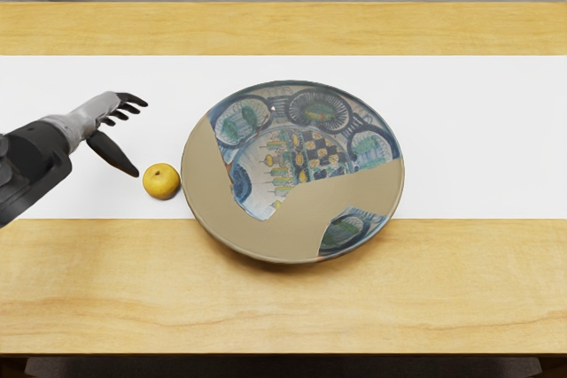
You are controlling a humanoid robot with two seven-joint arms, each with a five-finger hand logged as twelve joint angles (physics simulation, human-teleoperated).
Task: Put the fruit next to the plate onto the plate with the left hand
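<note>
A small round yellow fruit (161,181) lies on the white runner just left of the large patterned plate (213,210), almost touching its rim. My left hand (122,127) comes in from the left edge and hovers up and to the left of the fruit. Its fingers are spread and hold nothing, and the thumb points down toward the fruit, stopping a short gap from it. The plate carries blue, green and yellow decoration, partly covered by plain tan patches, and nothing lies on it.
A white runner (478,130) crosses the wooden table (283,298) from side to side. The table's far edge meets a grey wall.
</note>
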